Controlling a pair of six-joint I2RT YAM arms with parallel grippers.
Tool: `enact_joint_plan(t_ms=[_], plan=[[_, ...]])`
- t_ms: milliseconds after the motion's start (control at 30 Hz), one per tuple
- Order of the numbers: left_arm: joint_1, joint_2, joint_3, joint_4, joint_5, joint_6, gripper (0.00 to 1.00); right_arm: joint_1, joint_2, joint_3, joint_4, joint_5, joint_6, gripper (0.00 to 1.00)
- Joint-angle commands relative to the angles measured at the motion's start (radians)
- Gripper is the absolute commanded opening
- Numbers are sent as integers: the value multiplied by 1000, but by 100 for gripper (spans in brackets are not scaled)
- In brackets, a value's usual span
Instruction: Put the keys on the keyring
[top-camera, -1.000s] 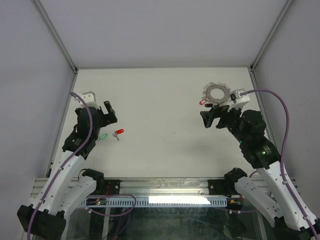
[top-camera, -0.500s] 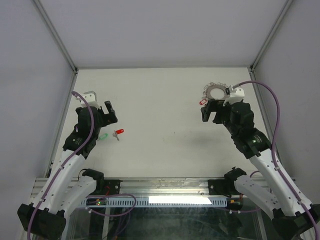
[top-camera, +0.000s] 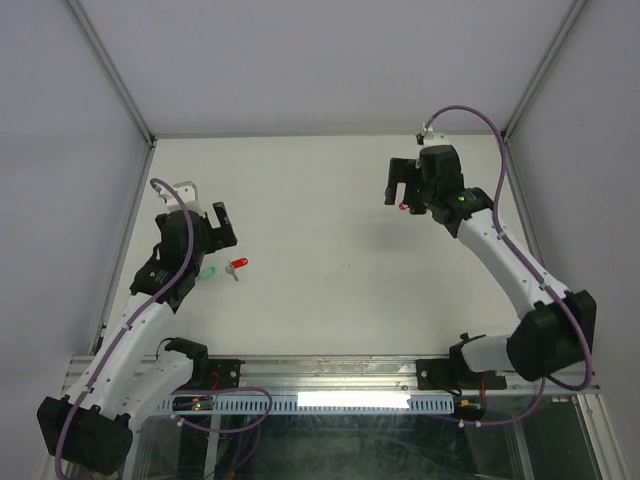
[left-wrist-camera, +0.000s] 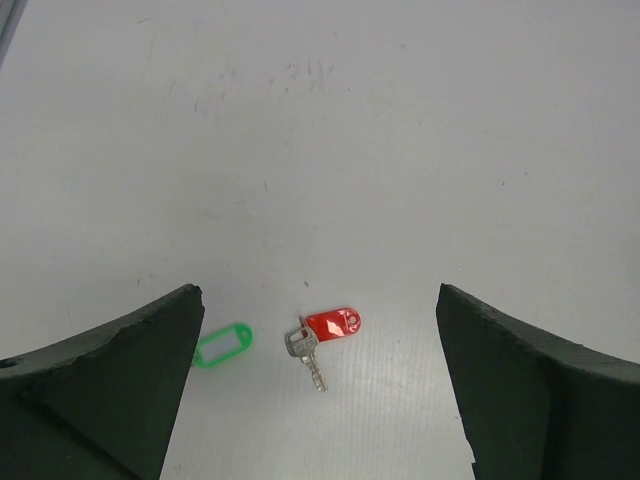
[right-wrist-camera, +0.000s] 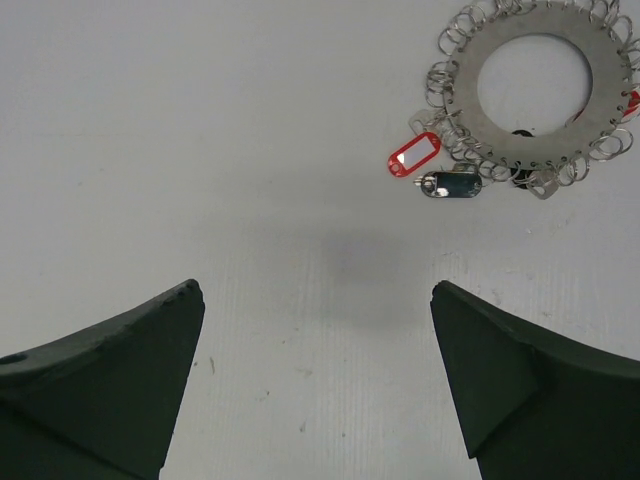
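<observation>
- Left gripper (left-wrist-camera: 318, 292): jaws spread wide, nothing between them, hanging over the left part of the table (top-camera: 330, 200).
- Red key (left-wrist-camera: 322, 337): lies flat on the table, in the wrist view between the two fingers and free of both. Its red head points right and its silvery blade angles down.
- Green key (left-wrist-camera: 222, 345): lies flat just left of the red key, apart from it. In the wrist view it sits right beside the edge of the left-hand finger. Only the green head shows; the blade cannot be made out.
- Right gripper (right-wrist-camera: 316, 286): jaws spread wide and holding nothing, above the far right part of the table.
- Keyring (right-wrist-camera: 530, 148): a flat grey ring lying on the table ahead and to the right of the right gripper, touching neither finger. Small silvery loops fan around its rim. From above, the gripper hides nearly all of it.
- Red tag (right-wrist-camera: 414, 155): hangs off the keyring's left edge and lies on the table.
- Dark tag (right-wrist-camera: 450, 185): lies just below the red tag, against the keyring's rim.
- The two keys and the keyring lie well apart, on opposite sides of the table.
</observation>
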Motion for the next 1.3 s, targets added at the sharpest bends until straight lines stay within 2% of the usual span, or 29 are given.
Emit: enact_joint_plan(t_ms=[0,167,467,967,1267], plan=[[5,17,13,22,13,13,99,-139,152,106,18,-111,53,98],[5,32,17,18,34,13,99,-240,318,195,45,-152,67,95],[5,40,19,18,43,15,99,-330,531,346,48,-198,48,89],[5,77,24,18,63,20,99,-359,829,595,-56,-183,-12,89],[4,93,25,18,62,21,99,-358,895,620,-97,-220,-34,91]])
